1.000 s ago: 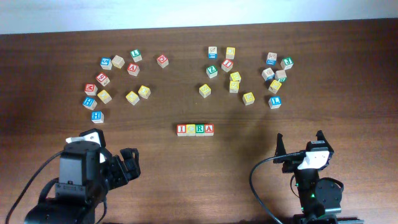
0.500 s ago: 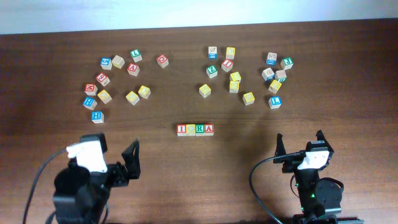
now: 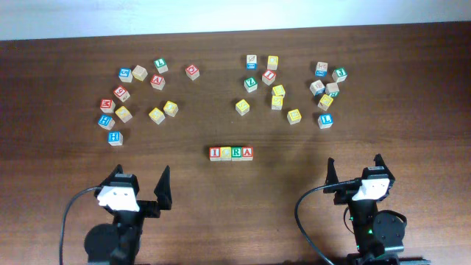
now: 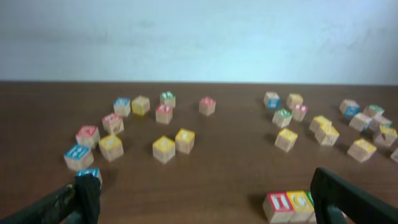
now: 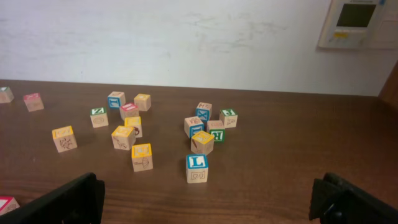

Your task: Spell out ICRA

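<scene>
The dark brown wooden table (image 3: 59, 221) takes up almost everything I see, and a white wall (image 5: 186, 37) stands behind its far edge. Nearest to me, at the near edge, are the two arms. The left gripper (image 3: 138, 184) has its two black fingers spread wide with nothing between them, and it is apart from every cube. The right gripper (image 3: 355, 169) is spread just as wide and also holds nothing; under it is only wood.

A little farther, between the two arms and near the middle of the table, four cubes lie in one straight row, touching side to side. From left to right they are the red I (image 3: 215, 153), the yellow C (image 3: 226, 153), the green R (image 3: 236, 153) and the red A (image 3: 247, 153). In the left wrist view only the I end of this row shows, at the bottom edge just beside one finger.

Farther still, well apart from the row, loose cubes are scattered in three groups. The left group (image 3: 157, 81) has red, blue, yellow and green faces, and one blue cube (image 3: 115, 138) lies closest to the arms. The middle group (image 3: 278, 91) is mostly yellow. In the right group (image 3: 332, 89) a blue L cube (image 3: 325, 119) is the nearest one.

Farthest, on the wall at the right, hangs a pale wall panel (image 5: 356, 23) with a small screen.
</scene>
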`<state>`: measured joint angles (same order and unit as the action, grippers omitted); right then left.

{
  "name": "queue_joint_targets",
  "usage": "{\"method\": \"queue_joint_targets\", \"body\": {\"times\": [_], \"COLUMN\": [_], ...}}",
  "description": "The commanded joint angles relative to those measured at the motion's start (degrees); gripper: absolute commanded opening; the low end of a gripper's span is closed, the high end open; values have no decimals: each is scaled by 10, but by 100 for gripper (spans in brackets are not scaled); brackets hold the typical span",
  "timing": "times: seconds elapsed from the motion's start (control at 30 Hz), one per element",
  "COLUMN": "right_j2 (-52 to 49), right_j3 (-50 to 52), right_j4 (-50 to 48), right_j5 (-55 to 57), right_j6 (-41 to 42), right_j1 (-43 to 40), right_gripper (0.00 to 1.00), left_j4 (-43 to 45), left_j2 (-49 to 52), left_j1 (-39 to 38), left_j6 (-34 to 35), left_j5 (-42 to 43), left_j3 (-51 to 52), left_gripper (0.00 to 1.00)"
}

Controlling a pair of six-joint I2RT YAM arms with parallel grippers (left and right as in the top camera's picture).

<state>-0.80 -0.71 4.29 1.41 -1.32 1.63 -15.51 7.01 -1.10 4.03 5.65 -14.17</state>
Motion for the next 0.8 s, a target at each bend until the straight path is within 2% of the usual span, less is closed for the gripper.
{"method": "queue_joint_targets", "body": {"times": [0.0, 0.13, 0.3, 0.43, 0.53, 0.7, 0.77], "right_j2": [6, 6, 6, 6, 6, 6, 6], "right_j3": [4, 4, 4, 4, 4, 4, 4], "right_j4": [4, 4, 4, 4, 4, 4, 4], "right_j5": [-3, -3, -3, -3, -3, -3, -3], "right_j6": [0, 0, 0, 0, 1, 0, 0], "right_j1": [-1, -1, -1, -1, -1, -1, -1], "right_gripper": [98, 98, 98, 98, 98, 98, 98], "left_j4": [47, 162, 219, 210, 134, 107, 107], "left_j2": [-59, -67, -67, -67, -67, -67, -67], "left_j1": [-11, -26, -26, -26, -5, 0, 0], "left_j6": [-11, -6, 10, 20, 58, 53, 21], "left_j5": [8, 6, -30, -50, -50, -54, -55], "left_j3": [46, 104, 136, 137, 137, 137, 137], "left_gripper": [99, 99, 100, 99, 99, 99, 99]}}
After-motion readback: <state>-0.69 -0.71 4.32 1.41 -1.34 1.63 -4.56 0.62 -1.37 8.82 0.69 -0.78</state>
